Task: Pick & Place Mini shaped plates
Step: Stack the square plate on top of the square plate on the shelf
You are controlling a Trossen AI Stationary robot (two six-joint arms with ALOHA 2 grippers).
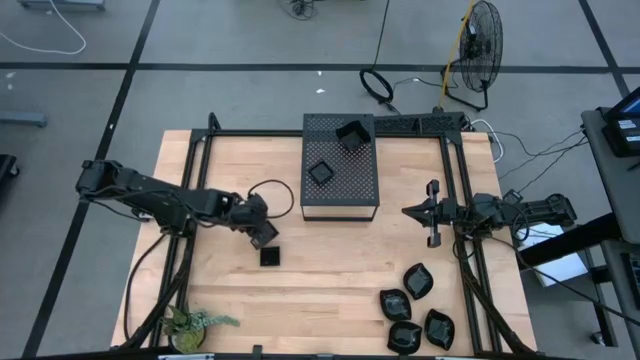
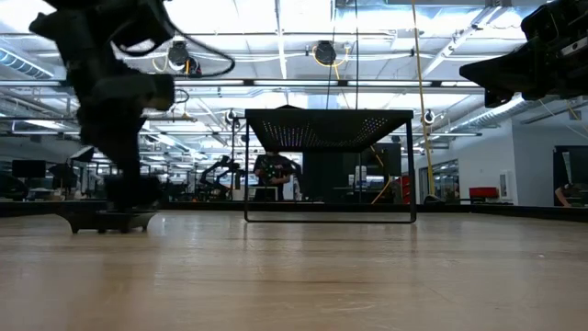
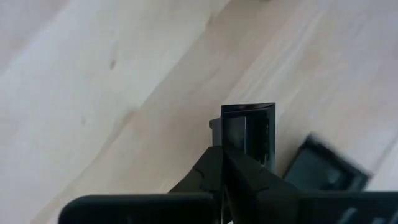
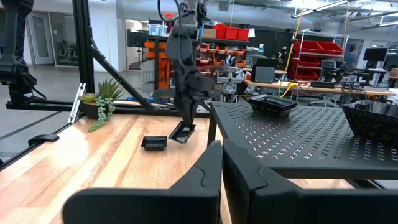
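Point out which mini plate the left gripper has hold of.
It is the square plate tilted up on edge under the left gripper, shut on its rim. A second square plate lies flat on the table beside it; the leaf-shaped plates sit far off.

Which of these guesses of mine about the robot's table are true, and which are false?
1. Two small plates sit on top of the perforated box. True: one square plate and another plate lie there.
2. The left hand is wide open. False: it is shut on a small square plate, tilting it up off the wood.
3. A second square plate lies flat on the table beside the left hand. True.
4. The leaf-shaped plates are piled on the box. False: four of them lie on the table's near right corner.
5. The right hand is carrying a plate. False: it is shut and empty, beside the box.
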